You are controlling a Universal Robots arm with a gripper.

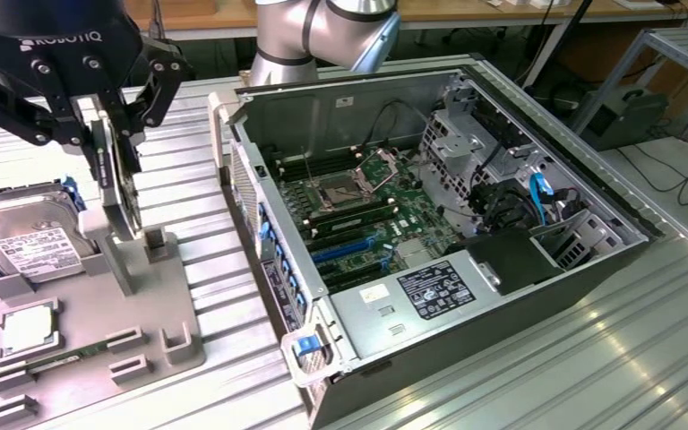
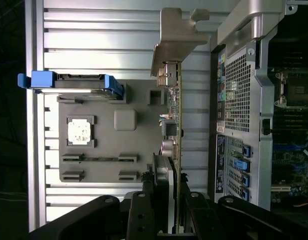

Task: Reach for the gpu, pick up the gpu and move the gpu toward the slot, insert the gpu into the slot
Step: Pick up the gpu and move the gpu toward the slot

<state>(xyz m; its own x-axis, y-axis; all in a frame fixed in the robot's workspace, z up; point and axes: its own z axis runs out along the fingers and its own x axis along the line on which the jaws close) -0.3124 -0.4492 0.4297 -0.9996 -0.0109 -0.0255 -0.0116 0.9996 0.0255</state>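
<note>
Between jaws: gpu [image 1: 117, 188] clamped edge-on; perhaps touching grey holder [image 1: 129, 305] below

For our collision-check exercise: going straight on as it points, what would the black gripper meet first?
The black gripper points down along the thin green-brown gpu card it grips; beyond that, probably the grey moulded holder tray.

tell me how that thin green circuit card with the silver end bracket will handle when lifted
The thin green circuit card is probably stiff, since it stands straight on edge in the pincer. Likely light, being so thin. Possibly end-heavy toward its silver bracket, so it may tilt in the grip.
</note>
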